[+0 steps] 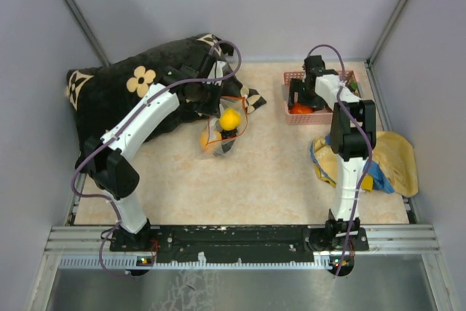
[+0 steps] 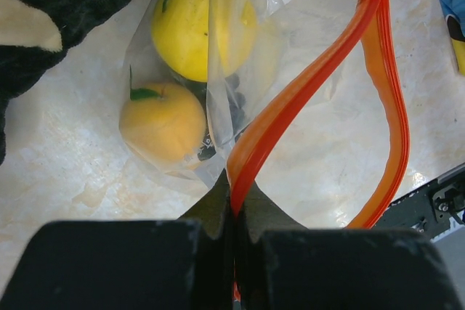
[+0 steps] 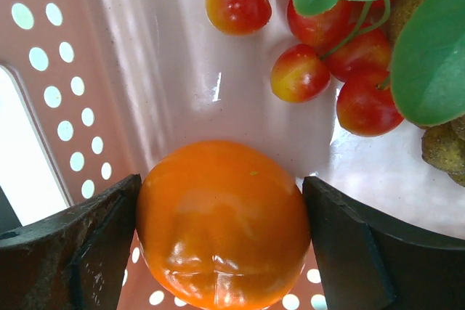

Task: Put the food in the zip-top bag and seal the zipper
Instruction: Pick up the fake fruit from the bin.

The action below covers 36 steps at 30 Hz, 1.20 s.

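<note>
Roughly halfway, by the look of it: the clear crinkly plastic zip-top bag (image 2: 290,56) lies on the pale marbled table (image 1: 269,172) beside a black plush cushion with cream flower patterns (image 1: 124,92), and already holds a round yellow toy fruit (image 2: 196,23) and a round orange toy fruit (image 2: 161,123). The pink perforated plastic basket (image 1: 294,78) at the far right holds what is left, a glossy red-orange fruit (image 3: 221,223) and a cluster of small red-yellow cherries with green leaves (image 3: 320,41). The left gripper (image 2: 234,212) is clenched on the thin orange-red zipper strip (image 2: 305,85), whose two sides gape apart, so sealing remains. The right gripper (image 3: 221,245) brackets the red-orange fruit, fingers touching its sides, apparently grasping it.
</note>
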{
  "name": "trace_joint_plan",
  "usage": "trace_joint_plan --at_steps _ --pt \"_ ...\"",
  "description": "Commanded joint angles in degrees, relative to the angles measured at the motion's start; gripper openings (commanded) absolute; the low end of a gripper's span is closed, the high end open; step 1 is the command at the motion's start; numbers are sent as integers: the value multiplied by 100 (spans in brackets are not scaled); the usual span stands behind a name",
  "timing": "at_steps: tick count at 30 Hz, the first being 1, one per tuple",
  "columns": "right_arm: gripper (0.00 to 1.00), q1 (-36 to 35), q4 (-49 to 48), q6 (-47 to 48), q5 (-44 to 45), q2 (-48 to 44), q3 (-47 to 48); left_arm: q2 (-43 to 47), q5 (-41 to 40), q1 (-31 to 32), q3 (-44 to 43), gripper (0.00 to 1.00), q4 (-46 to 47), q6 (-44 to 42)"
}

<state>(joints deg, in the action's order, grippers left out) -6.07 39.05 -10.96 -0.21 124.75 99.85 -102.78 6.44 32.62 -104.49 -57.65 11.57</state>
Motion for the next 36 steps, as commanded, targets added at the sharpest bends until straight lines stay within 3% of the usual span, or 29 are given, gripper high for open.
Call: trace_joint_plan --at_steps 1,8,19,23,36 --pt "73 18 30 164 223 -54 -45 265 128 -27 111 0 172 47" --pt "62 19 -287 166 404 -881 -315 303 156 -27 196 0 251 56" --pt "61 18 -459 229 482 -2187 -696 277 164 -27 176 0 333 20" --pt "61 -36 -575 237 142 -2726 -949 277 177 -27 165 0 355 10" --pt "61 -1194 -1195 -10 -452 -4600 -1747 195 199 -25 85 0 369 -6"
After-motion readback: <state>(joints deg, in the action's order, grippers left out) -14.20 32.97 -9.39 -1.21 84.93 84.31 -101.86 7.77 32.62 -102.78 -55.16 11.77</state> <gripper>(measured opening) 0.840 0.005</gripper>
